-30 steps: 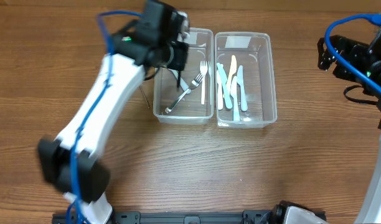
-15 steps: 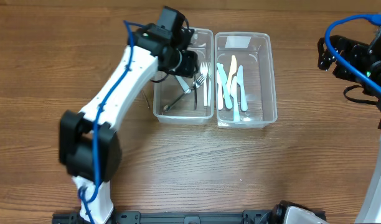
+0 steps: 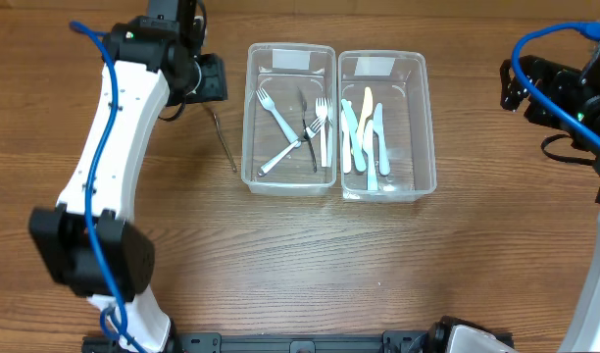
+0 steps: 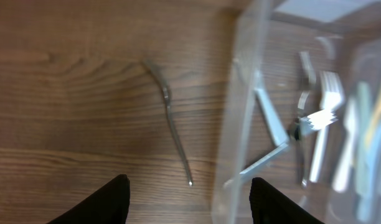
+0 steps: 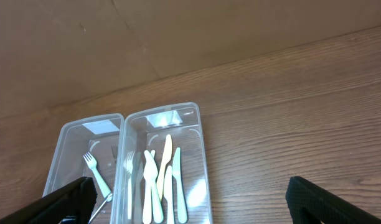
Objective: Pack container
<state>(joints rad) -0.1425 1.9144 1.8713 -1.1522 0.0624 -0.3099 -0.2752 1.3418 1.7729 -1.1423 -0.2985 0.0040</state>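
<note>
Two clear plastic containers stand side by side. The left container (image 3: 247, 147) holds several forks, among them a pale blue fork (image 3: 276, 112) and a white fork (image 3: 323, 126). The right container (image 3: 432, 147) holds several pastel knives (image 3: 364, 132). A thin metal utensil (image 3: 224, 139) lies on the table just left of the left container; it also shows in the left wrist view as the utensil (image 4: 172, 127) beside the container wall (image 4: 237, 130). My left gripper (image 3: 210, 86) (image 4: 189, 202) hovers open and empty above it. At the far right, my right gripper (image 3: 535, 88) (image 5: 190, 202) is open and empty.
The wooden table (image 3: 310, 255) extends in front of the containers. A brown wall (image 5: 178, 37) rises behind the table in the right wrist view. The left arm's white links (image 3: 114, 176) stretch along the left side.
My left gripper opened and drew back left out of the left container, now above the metal utensil on the table. A pale blue fork now lies in that container. The right arm is still.
</note>
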